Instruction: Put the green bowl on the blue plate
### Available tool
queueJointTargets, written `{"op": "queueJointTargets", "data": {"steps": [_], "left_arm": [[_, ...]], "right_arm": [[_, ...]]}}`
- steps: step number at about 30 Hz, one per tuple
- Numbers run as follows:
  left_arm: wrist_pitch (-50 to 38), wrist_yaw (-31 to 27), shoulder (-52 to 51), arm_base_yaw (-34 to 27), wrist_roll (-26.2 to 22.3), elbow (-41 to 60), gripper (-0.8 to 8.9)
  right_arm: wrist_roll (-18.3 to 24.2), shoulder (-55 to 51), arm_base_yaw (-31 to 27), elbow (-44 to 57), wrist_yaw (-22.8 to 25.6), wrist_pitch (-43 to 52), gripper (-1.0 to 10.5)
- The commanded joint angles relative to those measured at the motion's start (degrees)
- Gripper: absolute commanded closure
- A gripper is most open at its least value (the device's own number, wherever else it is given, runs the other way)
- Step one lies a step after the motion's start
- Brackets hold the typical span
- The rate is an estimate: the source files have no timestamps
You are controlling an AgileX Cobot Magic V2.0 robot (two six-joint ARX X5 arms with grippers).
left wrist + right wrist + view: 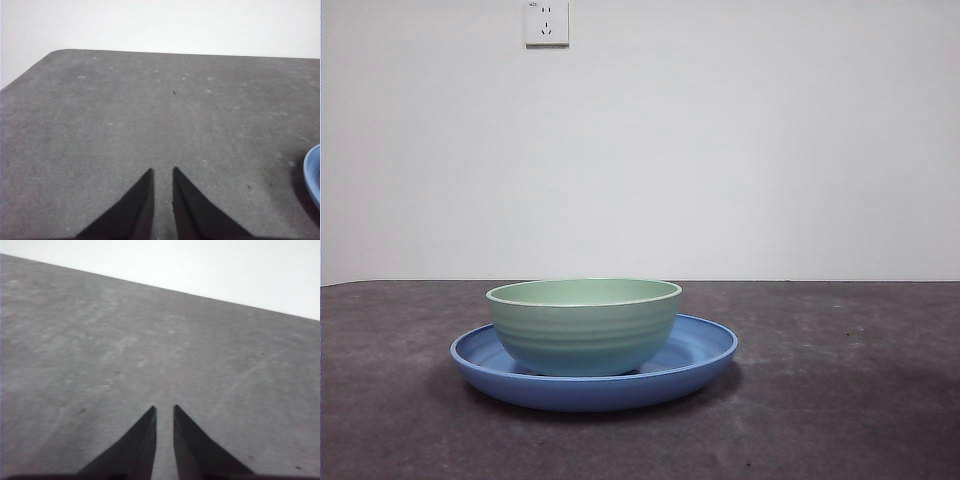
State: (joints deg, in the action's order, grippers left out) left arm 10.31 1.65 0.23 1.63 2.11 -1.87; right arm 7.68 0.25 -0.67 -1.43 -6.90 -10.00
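**One green bowl sits on one blue plate, both grippers wait apart**

In the front view there is one wide, shallow, glossy blue plate [705, 352] on the dark grey, rough table [840, 400]. It lies a little to the 9 o'clock side of the picture's middle. Inside this plate stands one pale mint-green round bowl [584, 327], upright, with faint horizontal ridges on its outer wall and a lighter rim. The bowl is narrower than the plate, so the plate's rim shows on both sides of it. The bowl rests slightly toward the 9 o'clock side of the plate, and more bare blue shows at 3 o'clock. Nothing touches the bowl from above. On the white wall behind, toward 12 o'clock, there is one white wall socket [546, 22].

No arm shows in the front view. There are two grippers, each seen only from its own wrist camera.

The left gripper [163, 171] hangs over bare table. Its two black jaws stand nearly together, with only a thin gap between the tips, and they hold nothing. At 4 o'clock in that view one small part of the blue plate's rim [312, 172] appears, well apart from the jaws.

The right gripper [164, 408] is also over bare table. Its two black jaws are likewise nearly together with a thin gap, grasping nothing. Neither bowl nor plate appears in that view.
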Motion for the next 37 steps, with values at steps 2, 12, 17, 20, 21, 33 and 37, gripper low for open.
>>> {"op": "queueJointTargets", "data": {"steps": [2, 12, 17, 20, 21, 33, 37], "left_arm": [[0.4, -0.1, 0.0, -0.1, 0.1, 1.2, 7.54], [0.4, -0.1, 0.0, -0.1, 0.1, 1.2, 7.54], [0.4, -0.1, 0.0, -0.1, 0.1, 1.2, 7.54], [0.4, -0.1, 0.0, -0.1, 0.1, 1.2, 7.54], [0.4, -0.1, 0.0, -0.1, 0.1, 1.2, 7.54], [0.4, -0.1, 0.0, -0.1, 0.1, 1.2, 7.54], [0.4, -0.1, 0.0, -0.1, 0.1, 1.2, 7.54]], "right_arm": [[-1.4, 0.0, 0.0, 0.4, 4.3, 1.1, 9.0], [-3.2, 0.0, 0.0, 0.8, 8.4, 0.2, 9.0], [-3.2, 0.0, 0.0, 0.7, 8.4, 1.2, 9.0], [-3.2, 0.0, 0.0, 0.7, 8.4, 1.2, 9.0], [-3.2, 0.0, 0.0, 0.7, 8.4, 1.2, 9.0], [-3.2, 0.0, 0.0, 0.7, 8.4, 1.2, 9.0], [-3.2, 0.0, 0.0, 0.7, 8.4, 1.2, 9.0]]}}
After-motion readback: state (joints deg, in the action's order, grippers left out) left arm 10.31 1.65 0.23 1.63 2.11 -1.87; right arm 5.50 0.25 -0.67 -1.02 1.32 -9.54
